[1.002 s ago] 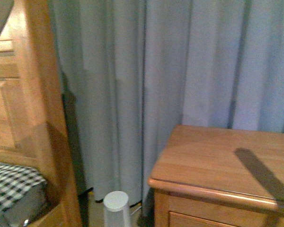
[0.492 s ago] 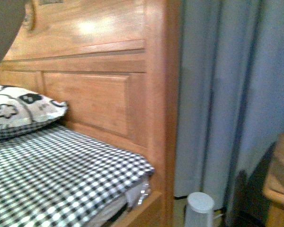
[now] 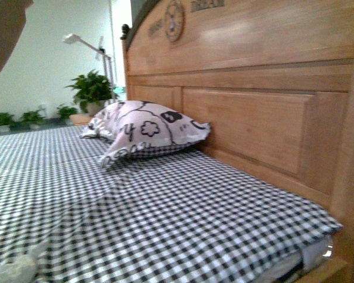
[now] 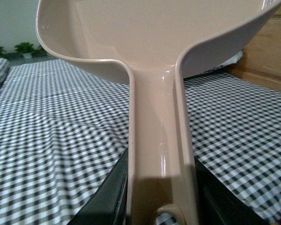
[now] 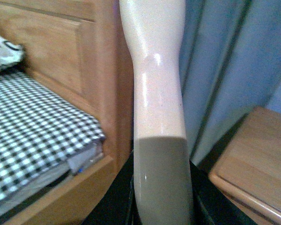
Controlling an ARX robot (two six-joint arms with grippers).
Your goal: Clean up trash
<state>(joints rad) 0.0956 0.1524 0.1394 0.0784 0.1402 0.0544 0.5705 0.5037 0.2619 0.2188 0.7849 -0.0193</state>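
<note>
Curtain and nightstand have left the front view, which has swung round onto the bed [image 3: 183, 218]: checked sheet, wooden headboard [image 3: 253, 71] and patterned pillow [image 3: 144, 132] now fill it. This brings the work area into sight, so the search for the trash appears over.

Trash [image 3: 10, 270]: a pale crumpled wad, blurred, lies on the sheet well apart from the pillow, on the side nearer the robot. It is partly cut off by the picture's edge.

Left claw [image 4: 161, 201]: clamped round the handle of the beige dustpan [image 4: 150, 42], whose scoop is held above the sheet, not touching it.

Right claw [image 5: 161, 206]: clamped round a pale handle [image 5: 157, 93]; its working end is out of view, so the tool cannot be named.

Clearance: between pillow and trash the sheet is open, with only shallow creases. Beyond the pillow the headboard closes that side. The mattress edge [image 5: 84, 145] drops off below the headboard's end post, near the right claw. That arm likely needs to come in over this edge before sweeping.
</note>
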